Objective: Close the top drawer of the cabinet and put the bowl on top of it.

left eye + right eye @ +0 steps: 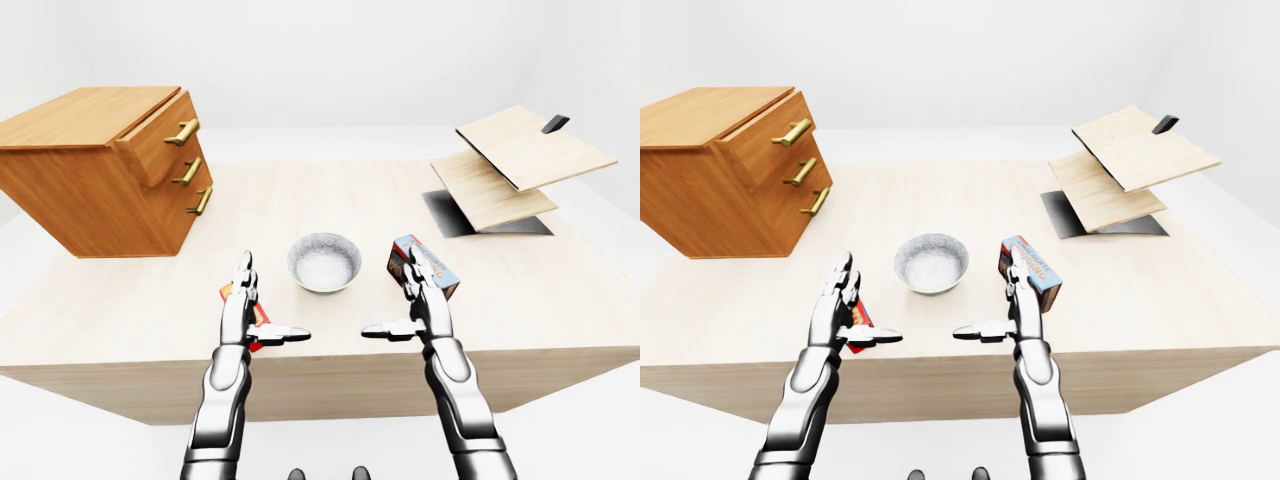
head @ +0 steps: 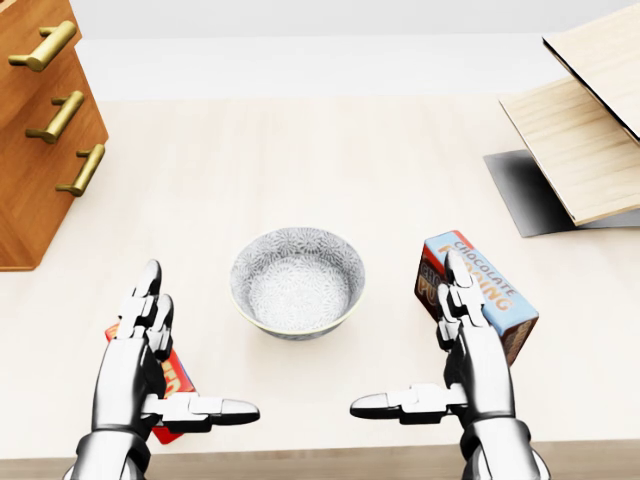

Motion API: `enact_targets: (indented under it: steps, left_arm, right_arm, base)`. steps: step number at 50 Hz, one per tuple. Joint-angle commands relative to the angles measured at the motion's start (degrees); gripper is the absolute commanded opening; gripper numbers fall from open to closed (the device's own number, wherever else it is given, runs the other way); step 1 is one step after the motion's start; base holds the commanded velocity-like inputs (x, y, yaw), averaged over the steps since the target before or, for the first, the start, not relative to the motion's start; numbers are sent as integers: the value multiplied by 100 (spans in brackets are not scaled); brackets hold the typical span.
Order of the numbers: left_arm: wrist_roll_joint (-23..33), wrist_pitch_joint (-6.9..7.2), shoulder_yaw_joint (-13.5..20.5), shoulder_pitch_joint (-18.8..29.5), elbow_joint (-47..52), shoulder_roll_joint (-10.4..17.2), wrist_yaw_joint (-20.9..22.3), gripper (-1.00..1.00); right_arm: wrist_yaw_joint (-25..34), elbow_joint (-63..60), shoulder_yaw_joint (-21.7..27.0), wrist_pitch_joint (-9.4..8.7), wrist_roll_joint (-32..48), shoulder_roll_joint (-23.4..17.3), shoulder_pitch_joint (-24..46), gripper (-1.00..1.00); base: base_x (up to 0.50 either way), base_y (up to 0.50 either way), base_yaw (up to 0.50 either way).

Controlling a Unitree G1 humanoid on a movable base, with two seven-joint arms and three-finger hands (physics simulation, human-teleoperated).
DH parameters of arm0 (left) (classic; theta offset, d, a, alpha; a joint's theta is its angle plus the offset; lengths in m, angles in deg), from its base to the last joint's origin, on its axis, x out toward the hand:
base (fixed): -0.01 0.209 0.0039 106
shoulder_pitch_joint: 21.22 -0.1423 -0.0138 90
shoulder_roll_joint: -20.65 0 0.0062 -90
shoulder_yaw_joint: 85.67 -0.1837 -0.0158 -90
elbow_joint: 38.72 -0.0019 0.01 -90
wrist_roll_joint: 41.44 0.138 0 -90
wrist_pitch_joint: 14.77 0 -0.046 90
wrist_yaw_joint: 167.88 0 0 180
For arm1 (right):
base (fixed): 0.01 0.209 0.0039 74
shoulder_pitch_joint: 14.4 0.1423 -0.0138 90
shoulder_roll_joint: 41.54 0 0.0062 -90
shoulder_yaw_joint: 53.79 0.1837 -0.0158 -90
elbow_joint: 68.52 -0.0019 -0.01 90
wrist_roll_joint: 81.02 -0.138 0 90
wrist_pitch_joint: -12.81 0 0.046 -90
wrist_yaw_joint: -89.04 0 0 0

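Note:
A wooden cabinet [image 1: 90, 170] with three brass-handled drawers stands at the table's left. Its top drawer [image 1: 160, 135] juts out a little past the two below. A grey patterned bowl [image 2: 297, 281], empty and upright, rests on the table between my hands. My left hand [image 2: 180, 360] hovers open to the bowl's lower left, fingers up and thumb pointing inward. My right hand [image 2: 425, 350] mirrors it at the lower right, open too. Neither hand touches the bowl.
A chocolate box [image 2: 480, 293] lies just behind my right hand. A small red packet [image 2: 172, 385] lies under my left hand. Two tilted wooden boards [image 1: 515, 160] on a dark stand sit at the table's right. The table's near edge [image 1: 330, 375] runs beneath my wrists.

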Motion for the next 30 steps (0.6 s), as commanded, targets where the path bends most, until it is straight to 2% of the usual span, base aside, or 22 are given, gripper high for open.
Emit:
enact_targets:
  steps: [1, 2, 5, 9, 12, 14, 16, 18, 20, 23, 30]
  left_arm:
    - [15, 79, 92, 120, -329, 74, 179, 100]
    - [32, 140, 73, 41, -158, 68, 179, 100]
    - [40, 196, 79, -34, 25, 64, 175, 100]
    - [95, 381, 51, -246, 499, 60, 207, 100]
    - [157, 436, 15, -392, 779, 35, 194, 100]
    - [298, 376, -51, -582, 1117, 20, 140, 100]
    - [347, 389, -88, -699, 1321, 7, 142, 100]
    - [392, 471, -152, -905, 1674, -10, 160, 100]
    - [391, 471, -177, -1001, 1841, -14, 191, 100]
    - [419, 471, -201, -1151, 2112, -12, 206, 100]
    - [353, 471, -165, -1355, 2561, -13, 274, 100]
  right_arm:
    - [198, 124, 131, -156, -94, -73, 125, 100]
    - [204, -16, 127, -186, -116, -65, 50, 100]
    - [225, -271, 105, -255, -129, -54, -76, 100]
    - [200, -680, 65, -287, -68, -29, -300, 100]
    - [209, -864, 14, -302, -26, -12, -419, 100]
    - [186, -1155, -20, -333, 16, 4, -582, 100]
    - [210, -1288, -29, -361, -4, 9, -654, 100]
    - [215, -1711, -92, -414, 34, 22, -911, 100]
    - [245, -1908, -149, -344, 73, 23, -1061, 100]
    - [274, -2185, -197, -425, 51, 30, -1230, 100]
    - [296, -2396, -226, -425, 24, 26, -1356, 100]
  base:
    - [0, 0, 0]
    - [0, 0, 0]
    - [0, 0, 0]
    - [0, 0, 0]
    - [0, 0, 0]
    - [0, 0, 0]
    - [0, 0, 0]
    - [0, 0, 0]
    - [0, 0, 0]
    - [0, 0, 0]
    - [0, 0, 0]
